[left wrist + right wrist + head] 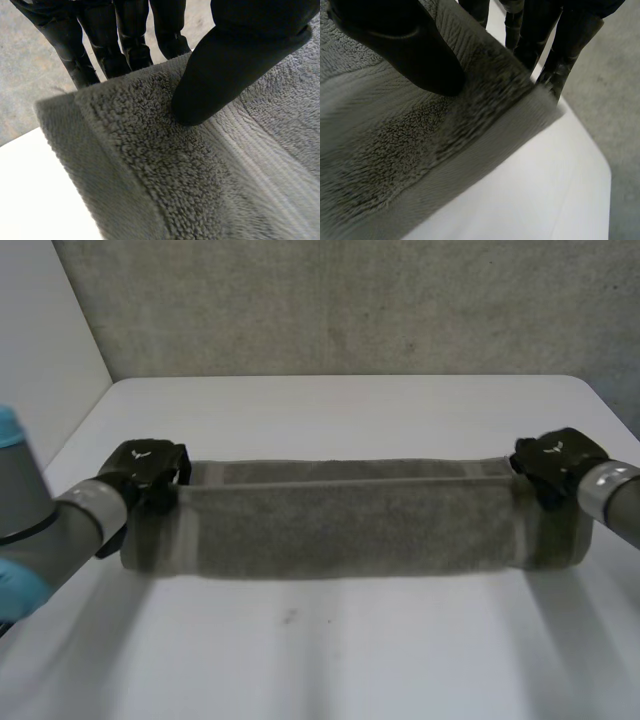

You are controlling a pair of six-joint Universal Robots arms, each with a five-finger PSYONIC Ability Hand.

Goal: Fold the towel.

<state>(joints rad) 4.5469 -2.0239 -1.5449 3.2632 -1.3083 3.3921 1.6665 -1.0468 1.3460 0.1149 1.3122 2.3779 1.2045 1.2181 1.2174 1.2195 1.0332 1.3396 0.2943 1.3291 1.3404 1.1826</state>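
A grey towel (350, 525) lies across the white table (330, 660) as a long folded band, its upper layer lifted at both ends. My left hand (148, 472) holds the towel's left end: in the left wrist view the thumb (225, 75) presses on top of the towel (165, 165) and the fingers (105, 50) reach under its edge. My right hand (555, 465) holds the right end the same way, with its thumb (415, 55) on the towel (395, 160) and its fingers (555, 45) beneath the corner.
The table's left edge meets a pale wall (40, 360). A grey textured wall (350, 300) stands behind the far edge. Bare tabletop runs in front of the towel and behind it.
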